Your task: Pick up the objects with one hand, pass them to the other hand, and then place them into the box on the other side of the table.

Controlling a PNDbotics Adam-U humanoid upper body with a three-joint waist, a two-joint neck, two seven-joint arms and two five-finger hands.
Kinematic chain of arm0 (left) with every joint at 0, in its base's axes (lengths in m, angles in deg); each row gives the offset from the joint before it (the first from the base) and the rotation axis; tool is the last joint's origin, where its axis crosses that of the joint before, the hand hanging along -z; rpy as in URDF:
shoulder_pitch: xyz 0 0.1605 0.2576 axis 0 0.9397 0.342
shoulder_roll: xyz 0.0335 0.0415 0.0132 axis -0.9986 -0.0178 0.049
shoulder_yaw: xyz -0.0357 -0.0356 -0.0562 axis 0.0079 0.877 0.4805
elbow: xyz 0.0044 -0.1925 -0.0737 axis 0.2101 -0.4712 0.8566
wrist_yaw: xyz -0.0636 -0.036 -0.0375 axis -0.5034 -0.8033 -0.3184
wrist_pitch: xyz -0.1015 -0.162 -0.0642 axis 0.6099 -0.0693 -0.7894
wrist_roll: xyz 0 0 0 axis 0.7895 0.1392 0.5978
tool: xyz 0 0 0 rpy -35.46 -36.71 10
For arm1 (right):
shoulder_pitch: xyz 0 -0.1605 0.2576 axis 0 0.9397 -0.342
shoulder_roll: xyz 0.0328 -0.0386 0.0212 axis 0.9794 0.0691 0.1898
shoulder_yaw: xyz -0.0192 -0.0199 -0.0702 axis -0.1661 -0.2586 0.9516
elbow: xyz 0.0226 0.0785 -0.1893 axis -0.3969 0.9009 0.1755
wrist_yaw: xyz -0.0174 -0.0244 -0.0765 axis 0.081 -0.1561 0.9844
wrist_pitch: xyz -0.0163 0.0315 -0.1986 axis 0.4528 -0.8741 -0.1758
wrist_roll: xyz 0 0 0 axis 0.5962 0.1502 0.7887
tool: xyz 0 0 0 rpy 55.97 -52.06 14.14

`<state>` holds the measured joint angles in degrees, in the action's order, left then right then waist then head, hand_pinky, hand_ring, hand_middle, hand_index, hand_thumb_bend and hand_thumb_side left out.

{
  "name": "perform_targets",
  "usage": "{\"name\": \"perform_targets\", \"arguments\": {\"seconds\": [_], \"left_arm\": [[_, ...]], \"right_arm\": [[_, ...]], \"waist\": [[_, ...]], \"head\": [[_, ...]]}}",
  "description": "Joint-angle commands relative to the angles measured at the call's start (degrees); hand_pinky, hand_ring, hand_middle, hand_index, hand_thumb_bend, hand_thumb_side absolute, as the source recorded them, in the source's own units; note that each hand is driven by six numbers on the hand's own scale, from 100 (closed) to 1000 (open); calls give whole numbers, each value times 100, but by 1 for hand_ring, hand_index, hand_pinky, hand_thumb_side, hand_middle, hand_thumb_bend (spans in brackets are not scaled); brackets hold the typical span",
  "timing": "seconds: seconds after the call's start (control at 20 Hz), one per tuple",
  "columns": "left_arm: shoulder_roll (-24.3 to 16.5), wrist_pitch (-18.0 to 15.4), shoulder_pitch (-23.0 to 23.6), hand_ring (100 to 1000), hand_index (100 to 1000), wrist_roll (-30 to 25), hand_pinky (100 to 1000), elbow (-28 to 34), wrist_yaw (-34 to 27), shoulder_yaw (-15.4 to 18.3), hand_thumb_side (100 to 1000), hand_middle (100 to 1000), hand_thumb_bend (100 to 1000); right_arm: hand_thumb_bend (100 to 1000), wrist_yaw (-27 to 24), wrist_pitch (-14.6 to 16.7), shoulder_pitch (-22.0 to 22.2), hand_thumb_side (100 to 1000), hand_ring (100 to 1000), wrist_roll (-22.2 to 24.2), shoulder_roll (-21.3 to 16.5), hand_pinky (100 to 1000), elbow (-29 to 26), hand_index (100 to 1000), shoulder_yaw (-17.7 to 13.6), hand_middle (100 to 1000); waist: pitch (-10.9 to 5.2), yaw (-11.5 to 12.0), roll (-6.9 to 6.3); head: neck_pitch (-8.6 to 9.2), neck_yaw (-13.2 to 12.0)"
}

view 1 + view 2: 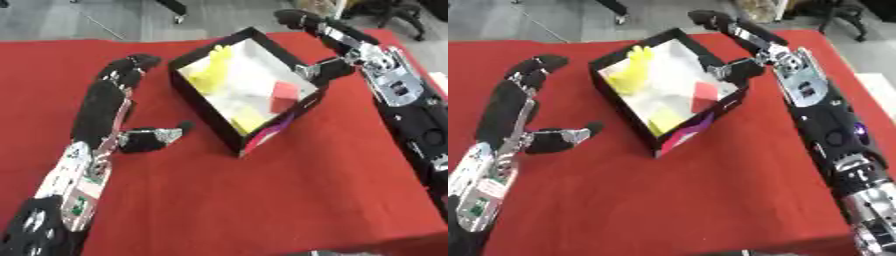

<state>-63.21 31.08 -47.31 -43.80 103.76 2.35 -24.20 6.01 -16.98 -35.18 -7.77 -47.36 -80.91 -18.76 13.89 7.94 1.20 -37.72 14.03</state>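
A black box (210,117) with a white inside stands askew on the red table (262,200). Inside lie a yellow glove-like object (210,70), a red piece (284,92) and a flat yellow piece (249,120). My left hand (109,107) hovers over the cloth left of the box, fingers straight toward the far edge, thumb (162,136) pointing at the box, holding nothing. My right hand (780,52) hovers at the box's far right corner, fingers straight and reaching beyond the table, thumb (732,67) over the box rim, empty.
The red cloth covers the whole table, with wide free room in front of the box. Grey floor and a black chair base (398,15) lie beyond the far edge.
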Motion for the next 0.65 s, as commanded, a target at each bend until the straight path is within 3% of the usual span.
{"name": "perform_targets", "arguments": {"seconds": [0.05,0.1,0.2,0.25,0.5,0.65], "left_arm": [[-57,16,-72,774,870,63,867,94,-57,31,516,768,559],[-63,28,-66,774,869,99,868,99,-89,42,532,768,530],[-89,58,-48,770,862,172,872,111,-195,76,611,766,376],[-111,71,-39,770,861,184,873,116,-265,89,615,766,363],[-412,191,64,745,841,39,870,440,-670,300,643,745,123],[-612,255,199,722,829,-74,886,707,-923,516,700,736,100]], "right_arm": [[100,-255,3,-62,262,1000,110,-122,1000,-12,1000,-55,1000],[100,-353,-94,-54,281,1000,89,-91,1000,-57,1000,-49,1000],[100,-537,-277,-3,363,1000,48,-34,1000,-245,1000,-51,1000],[100,-628,-368,42,372,1000,44,-20,1000,-363,1000,-51,1000],[100,-1060,-800,485,480,1000,-118,-129,1000,-1024,1000,-306,1000],[100,-1313,-1053,812,522,1000,-360,-269,1000,-1424,1000,-526,1000]], "waist": [[-109,-6,-74],[-111,-3,-75],[-116,6,-81],[-119,11,-83],[-142,31,-103],[-139,43,-113]], "head": [[-14,-34],[-17,-44],[-35,-70],[-42,-84],[-91,-180],[-115,-250]]}}
